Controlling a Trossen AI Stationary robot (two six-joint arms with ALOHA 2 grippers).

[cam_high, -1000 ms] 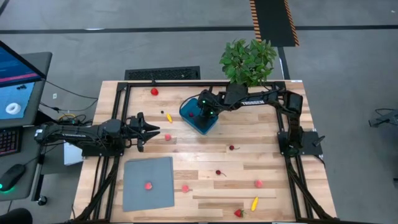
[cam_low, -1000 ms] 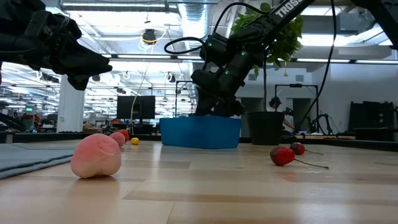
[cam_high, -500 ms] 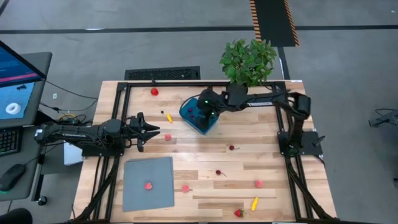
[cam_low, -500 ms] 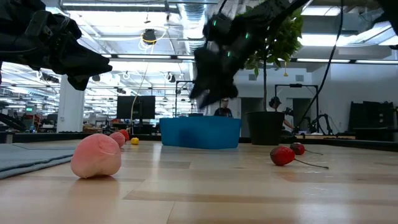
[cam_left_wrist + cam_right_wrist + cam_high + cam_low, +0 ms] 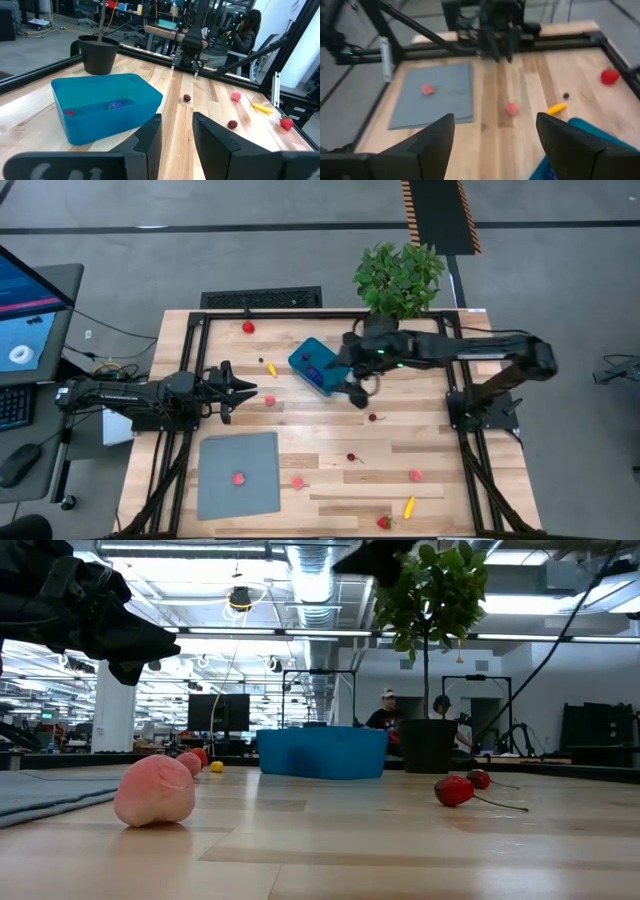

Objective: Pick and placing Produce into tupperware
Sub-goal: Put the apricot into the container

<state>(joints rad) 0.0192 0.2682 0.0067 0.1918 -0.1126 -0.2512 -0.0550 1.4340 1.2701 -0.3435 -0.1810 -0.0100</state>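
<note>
Tupperware (image 5: 318, 366) sits mid-bench with only a couple of bits inside; most produce (image 5: 415, 475) is scattered around. Right claw (image 5: 357, 392) hangs beside it, fingers apart, empty. Left claw (image 5: 246, 389) half-open, empty.

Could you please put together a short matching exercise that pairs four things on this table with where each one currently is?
Things:
1. purple piece of produce
2. pink piece of produce
3. yellow piece of produce
4. right claw

Places:
A. on the grey sheet
B. inside the tupperware
C. raised, just beside the tupperware
D. on bare wood near the table's front edge

Pairs: 1-B, 2-A, 3-D, 4-C
</note>
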